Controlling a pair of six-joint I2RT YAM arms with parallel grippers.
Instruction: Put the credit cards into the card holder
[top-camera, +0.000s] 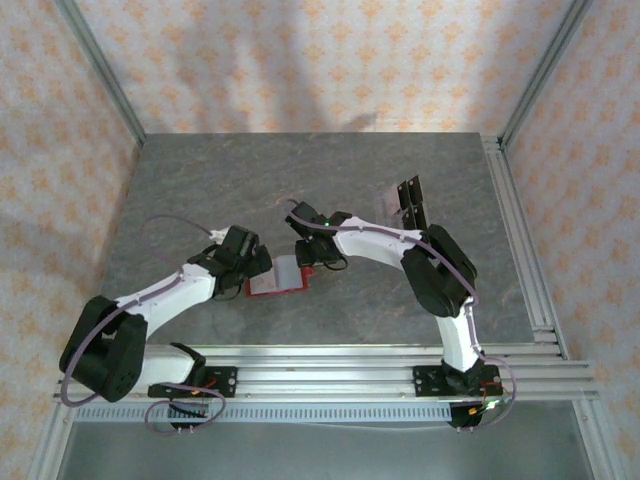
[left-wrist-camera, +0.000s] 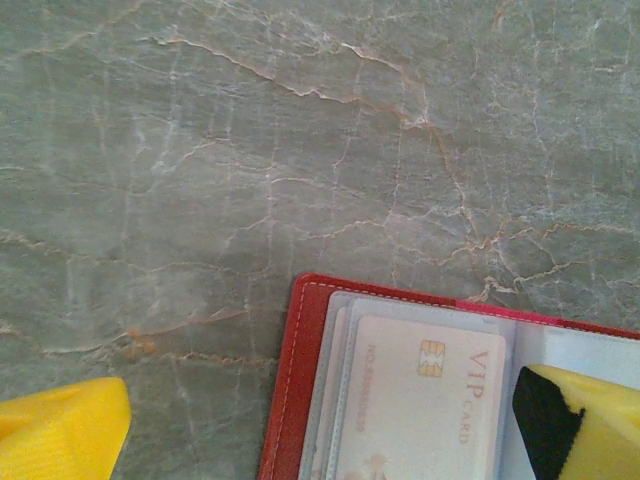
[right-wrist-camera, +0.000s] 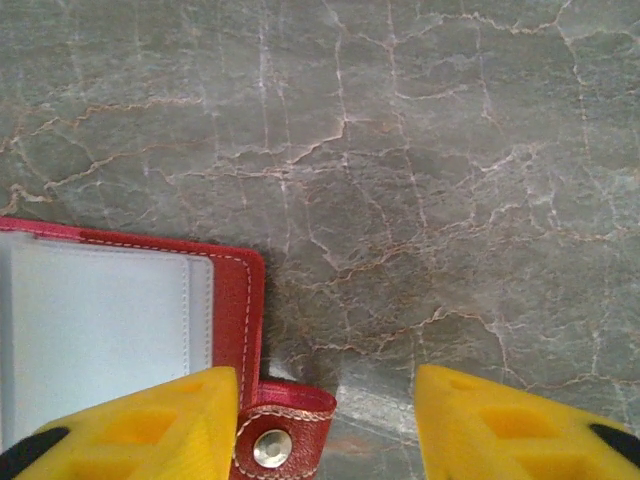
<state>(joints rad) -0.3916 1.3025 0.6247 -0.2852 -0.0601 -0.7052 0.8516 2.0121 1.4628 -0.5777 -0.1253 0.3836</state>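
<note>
Small flat red folding card holder (top-camera: 275, 283) lies open at lower centre of the top view, with a pale VIP card (left-wrist-camera: 420, 400) already pocketed. Left gripper (left-wrist-camera: 315, 430): jaws wide apart, empty, over its corner. Right gripper (right-wrist-camera: 325, 420): jaws apart, empty, by the snap tab (right-wrist-camera: 285, 425). Thin grey-pink credit cards (top-camera: 405, 200) sit upper right. Best bet: left pins the holder flat, right fetches a card.

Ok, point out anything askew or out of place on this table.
Nothing damaged or spilled. The card holder lies open with a VIP card in a sleeve. The only stragglers are loose credit cards lying off to its right, overlapping unevenly, not yet in it.
</note>
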